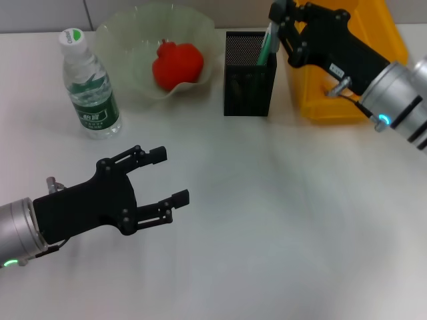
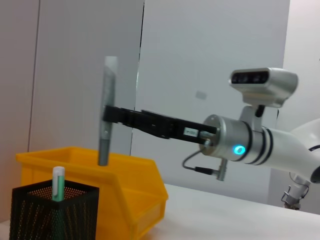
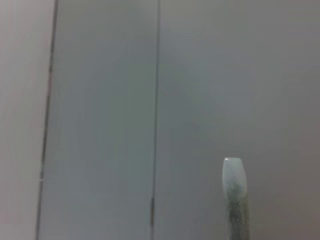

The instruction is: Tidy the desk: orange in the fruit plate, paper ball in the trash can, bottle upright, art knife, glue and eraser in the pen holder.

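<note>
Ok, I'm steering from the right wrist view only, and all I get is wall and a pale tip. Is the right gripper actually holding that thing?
Observer: Yes. The right gripper is shut on a grey stick, held upright.
Operator: Where is it relative to the pen holder?
Observer: Its lower end hangs above the rim of the black mesh pen holder, on the side next to the yellow bin. It is not yet inside.
Operator: Is anything already in the holder?
Observer: One green stick with a white cap stands in it.
</note>
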`<state>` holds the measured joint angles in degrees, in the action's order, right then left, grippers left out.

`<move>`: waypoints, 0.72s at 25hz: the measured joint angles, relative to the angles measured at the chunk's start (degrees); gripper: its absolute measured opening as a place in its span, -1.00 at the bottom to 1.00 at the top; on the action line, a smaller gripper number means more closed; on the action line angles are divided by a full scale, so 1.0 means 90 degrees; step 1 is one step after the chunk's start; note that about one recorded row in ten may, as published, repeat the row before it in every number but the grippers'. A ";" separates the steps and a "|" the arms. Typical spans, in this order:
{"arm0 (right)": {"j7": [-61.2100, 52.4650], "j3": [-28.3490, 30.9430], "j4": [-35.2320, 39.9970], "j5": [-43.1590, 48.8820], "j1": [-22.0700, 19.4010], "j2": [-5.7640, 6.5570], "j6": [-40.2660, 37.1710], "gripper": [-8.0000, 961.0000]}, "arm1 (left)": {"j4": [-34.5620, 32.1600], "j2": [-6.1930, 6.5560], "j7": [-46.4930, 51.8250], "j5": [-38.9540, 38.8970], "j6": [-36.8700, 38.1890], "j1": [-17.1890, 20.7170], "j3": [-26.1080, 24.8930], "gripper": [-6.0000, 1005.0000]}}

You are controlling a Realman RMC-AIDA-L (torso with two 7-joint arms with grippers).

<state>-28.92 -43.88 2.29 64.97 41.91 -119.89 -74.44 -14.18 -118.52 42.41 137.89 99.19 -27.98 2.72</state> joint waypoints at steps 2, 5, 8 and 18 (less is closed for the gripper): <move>-0.0015 0.0008 -0.0022 -0.0108 0.0088 0.0000 0.0172 -0.71 | 0.0004 -0.0004 -0.0001 -0.0013 0.0000 -0.0006 0.0000 0.68; -0.0026 0.0017 -0.0028 -0.0167 0.0201 0.0000 0.0370 -0.71 | 0.0028 -0.0005 0.0003 -0.0067 0.0000 -0.0007 0.0000 0.68; -0.0055 0.0009 -0.0030 -0.0169 0.0325 0.0001 0.0633 -0.71 | 0.0068 -0.0002 0.0034 -0.0078 0.0000 -0.0007 0.0000 0.68; -0.0364 -0.0198 -0.0088 -0.0121 0.0647 0.0000 0.1370 -0.71 | 0.0090 0.0005 0.0178 -0.0182 -0.0004 -0.0026 -0.0009 0.68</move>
<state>-32.20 -45.66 1.50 63.88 47.73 -119.88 -62.11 -13.37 -118.47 44.00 136.25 99.16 -28.21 2.64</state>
